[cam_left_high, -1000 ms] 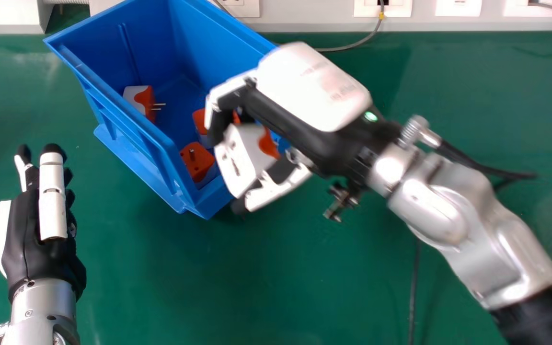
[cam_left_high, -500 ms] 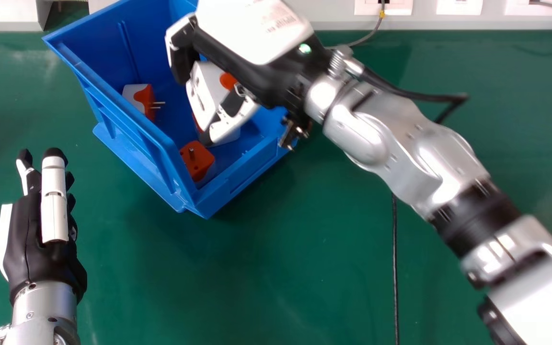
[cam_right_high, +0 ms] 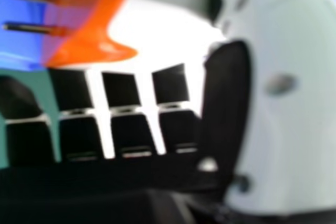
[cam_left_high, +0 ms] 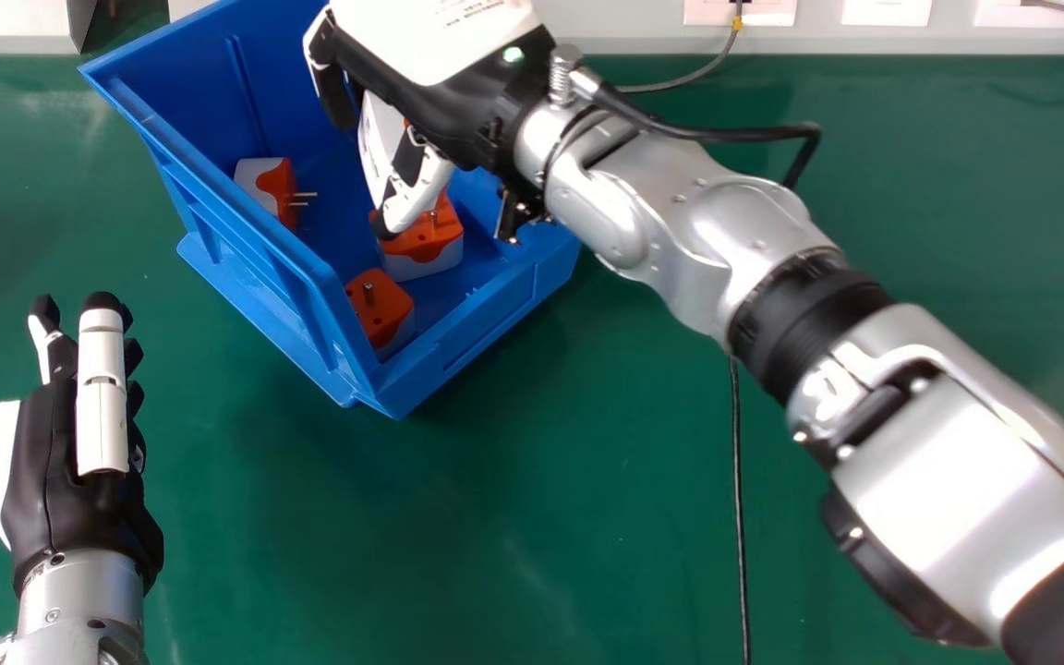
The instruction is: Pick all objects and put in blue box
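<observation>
My right hand (cam_left_high: 444,88) is over the inside of the blue box (cam_left_high: 310,286), its fingers curled round a white and orange adapter (cam_left_high: 380,134). In the right hand view, my right hand (cam_right_high: 226,108) holds the same adapter (cam_right_high: 157,35) between fingers and thumb, its metal pins showing. Inside the box lie a white-orange adapter (cam_left_high: 266,185) by the left wall, an orange-topped one (cam_left_high: 426,242) below my thumb and another (cam_left_high: 379,309) in the near corner. My left hand (cam_left_high: 61,462) stays open over the table left of the box, holding nothing.
The green table (cam_left_high: 495,526) extends around the box. A black cable (cam_left_high: 738,517) runs down the table beneath my right arm. Along the back edge are wall sockets (cam_left_high: 885,11) and a grey cable (cam_left_high: 680,85).
My right hand, with the adapter in it, has moved left and farther back, from the box's near right edge to over its inside. The left hand has barely moved.
</observation>
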